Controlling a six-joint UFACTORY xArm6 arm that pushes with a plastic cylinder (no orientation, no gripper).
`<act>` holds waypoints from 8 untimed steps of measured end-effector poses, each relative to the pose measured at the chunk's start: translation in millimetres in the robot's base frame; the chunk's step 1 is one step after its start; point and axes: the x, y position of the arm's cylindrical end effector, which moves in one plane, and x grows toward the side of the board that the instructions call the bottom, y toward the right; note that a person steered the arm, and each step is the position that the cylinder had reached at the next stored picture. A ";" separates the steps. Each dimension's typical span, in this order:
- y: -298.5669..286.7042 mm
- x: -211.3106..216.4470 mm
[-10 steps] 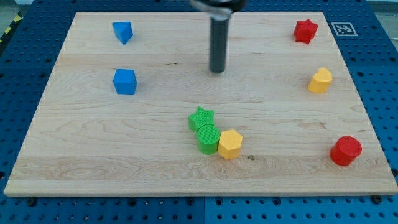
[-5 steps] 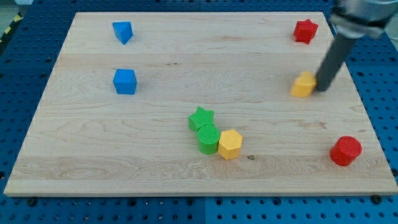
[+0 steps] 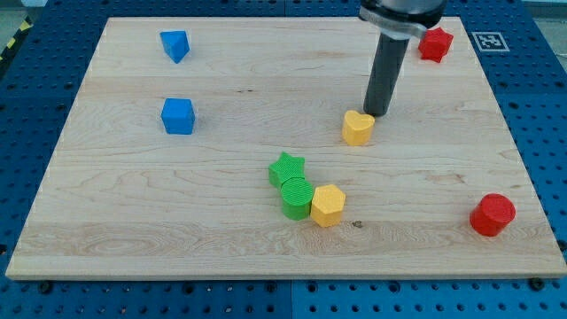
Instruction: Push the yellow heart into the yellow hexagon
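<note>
Camera view shows the arm's smooth dark cylindrical rod standing nearly upright over a pale wooden board (image 3: 221, 62) with visible grain, and my tip (image 3: 378, 114) rests on the board; it grasps nothing, being a bare rod. The ridged yellow plastic heart block (image 3: 358, 128) lies just below and left of the tip, touching or nearly so. Further down and left of the tip sits the yellow plastic hexagon block (image 3: 327, 206), apart from the heart and pressed against a ribbed green cylinder (image 3: 297, 197), with a green star (image 3: 286, 167) above it. Up and right of the tip is a red star (image 3: 435, 43); a red cylinder (image 3: 492, 214) sits far down-right. Two blue blocks, one wedge-like (image 3: 175, 44) and one cube (image 3: 177, 116), lie far left.
</note>
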 end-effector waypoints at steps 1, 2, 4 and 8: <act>0.0 45.6; -1.6 39.4; -15.7 15.6; -85.0 26.3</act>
